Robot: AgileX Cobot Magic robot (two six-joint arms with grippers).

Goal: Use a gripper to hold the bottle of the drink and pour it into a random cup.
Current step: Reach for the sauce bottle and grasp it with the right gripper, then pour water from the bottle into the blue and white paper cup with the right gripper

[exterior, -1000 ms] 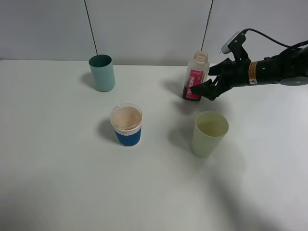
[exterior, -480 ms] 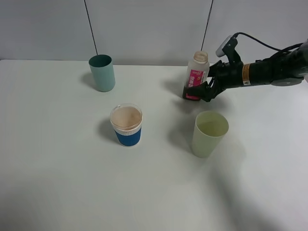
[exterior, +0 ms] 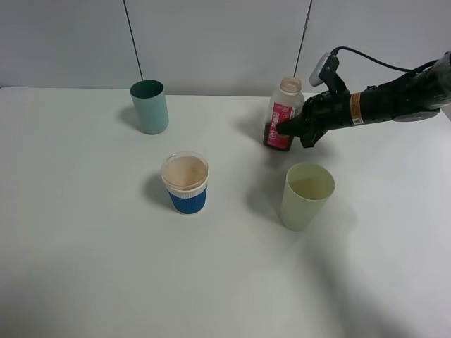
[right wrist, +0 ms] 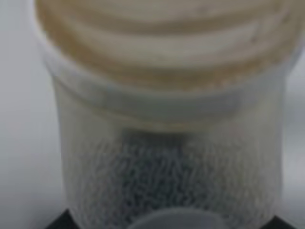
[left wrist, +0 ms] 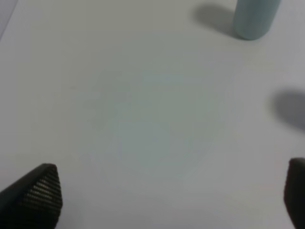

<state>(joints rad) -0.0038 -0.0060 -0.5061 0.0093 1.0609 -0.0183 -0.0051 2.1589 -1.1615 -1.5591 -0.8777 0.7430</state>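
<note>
The bottle [exterior: 284,113], translucent with a pink-red label and an open neck, stands at the back right of the table, leaning slightly. Dark brown drink [exterior: 270,134] shows low in it. My right gripper [exterior: 288,129] reaches in from the right, and its black jaws are closed on the bottle's lower half. The right wrist view is filled by the bottle [right wrist: 167,143], very close and blurred. The cup [exterior: 186,184] with the blue ribbed sleeve stands left of centre, well apart from the bottle. My left gripper [left wrist: 167,200] is open over bare table and does not show in the exterior view.
A pale green cup [exterior: 307,196] stands just in front of the bottle. A teal tumbler [exterior: 149,105] stands at the back left and also shows in the left wrist view [left wrist: 252,19]. A wall runs along the table's [exterior: 106,282] far edge.
My right gripper has moved in and closed on the bottle. The bottle has shifted slightly left and now leans a little. The cups have not moved.
</note>
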